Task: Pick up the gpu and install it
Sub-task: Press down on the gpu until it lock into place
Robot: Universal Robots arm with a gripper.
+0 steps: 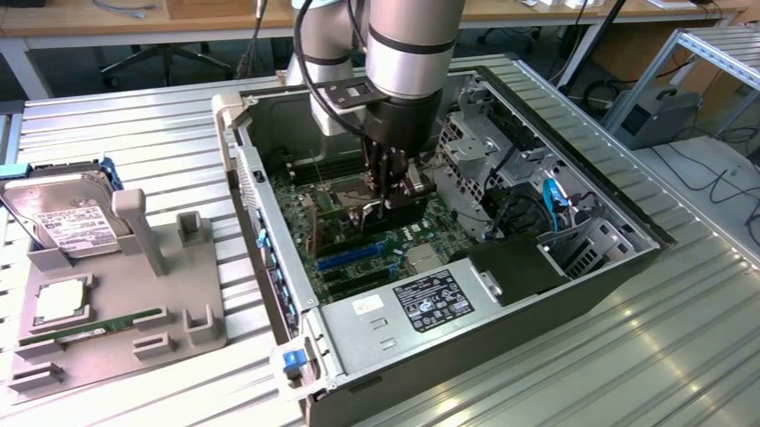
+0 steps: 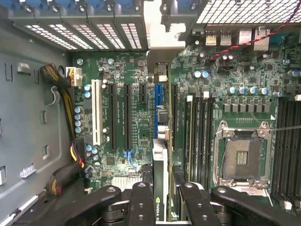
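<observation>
The gpu (image 2: 159,197) is a thin card seen edge-on, with a green logo strip, held between my two black fingers (image 2: 141,202). My gripper (image 2: 162,207) is shut on it. The card lines up with the blue slot (image 2: 157,101) on the green motherboard (image 2: 127,117); I cannot tell whether it touches the slot. In the exterior view my gripper (image 1: 394,197) reaches down into the open computer case (image 1: 356,334), over the middle of the board, with the dark gpu (image 1: 410,215) at its tip.
A grey holder tray (image 1: 178,325) at the exterior view's left carries a silver hard drive (image 1: 66,222), a processor chip (image 1: 60,304) and a green memory stick (image 1: 107,326). Inside the case are the empty processor socket (image 2: 242,157), black memory slots (image 2: 200,136) and yellow-black cables (image 2: 63,89).
</observation>
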